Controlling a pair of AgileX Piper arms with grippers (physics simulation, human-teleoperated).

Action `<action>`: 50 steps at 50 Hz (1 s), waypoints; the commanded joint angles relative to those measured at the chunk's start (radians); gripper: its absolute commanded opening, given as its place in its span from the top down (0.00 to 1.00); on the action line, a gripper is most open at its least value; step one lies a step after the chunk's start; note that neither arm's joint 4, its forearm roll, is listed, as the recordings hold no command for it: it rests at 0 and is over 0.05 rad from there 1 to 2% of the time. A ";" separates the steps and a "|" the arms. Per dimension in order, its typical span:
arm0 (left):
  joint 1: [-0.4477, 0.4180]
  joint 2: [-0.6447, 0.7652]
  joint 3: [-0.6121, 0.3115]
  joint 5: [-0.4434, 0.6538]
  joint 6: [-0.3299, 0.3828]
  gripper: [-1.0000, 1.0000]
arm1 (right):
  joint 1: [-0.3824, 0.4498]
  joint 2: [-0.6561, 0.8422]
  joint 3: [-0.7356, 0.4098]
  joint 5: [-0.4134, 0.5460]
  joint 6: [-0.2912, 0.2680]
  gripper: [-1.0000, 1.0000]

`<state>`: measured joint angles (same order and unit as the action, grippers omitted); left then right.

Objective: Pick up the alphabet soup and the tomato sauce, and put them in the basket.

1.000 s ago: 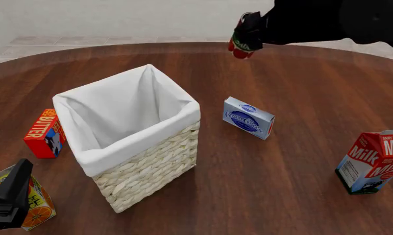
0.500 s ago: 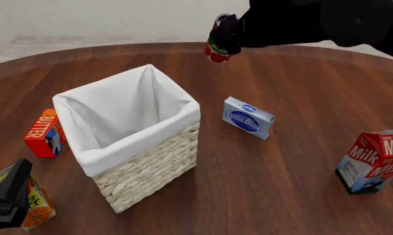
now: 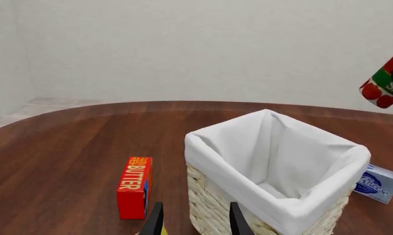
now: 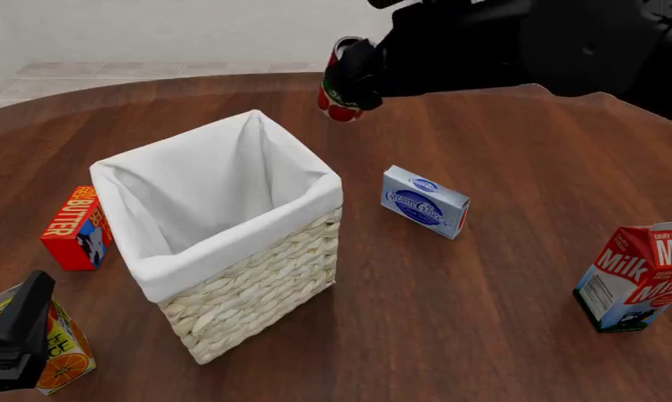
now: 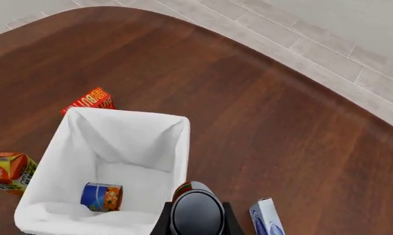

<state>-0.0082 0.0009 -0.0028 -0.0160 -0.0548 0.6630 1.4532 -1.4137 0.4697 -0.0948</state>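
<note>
- Above the table beyond the basket (image 4: 258, 276), the right gripper (image 4: 353, 75), clamped on the tomato sauce (image 4: 338, 94), has carried it leftward, closer to the basket.
- Alphabet soup (image 5: 101, 196) lies inside the basket.
- Left gripper (image 3: 195, 220) fingers sit apart, unmoved.

front: high, facing basket (image 4: 219, 243) obliquely | left wrist: low, beside it | right wrist: overhead, into it | shared: basket

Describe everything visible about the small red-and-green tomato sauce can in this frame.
The small slim red-and-green tomato sauce can hangs tilted in the air, clamped in the right arm's black end effector. It sits beyond the far corner of the tall cream wicker basket, not yet over its opening. Tomato pictures and white lettering show on the label; nothing else touches it.
</note>
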 commanded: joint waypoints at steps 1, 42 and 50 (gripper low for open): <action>0.001 0.000 0.000 0.000 0.002 0.00 | 0.038 0.004 0.001 -0.006 0.017 1.00; -0.001 0.001 0.000 0.004 0.002 0.00 | 0.148 0.110 -0.064 -0.020 0.022 1.00; 0.000 0.000 0.000 0.005 -0.002 0.00 | 0.156 0.122 -0.056 -0.031 0.022 1.00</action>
<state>-0.0083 0.0017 -0.0026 -0.0118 -0.0537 0.8038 1.5568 -1.4632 0.4490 -0.0939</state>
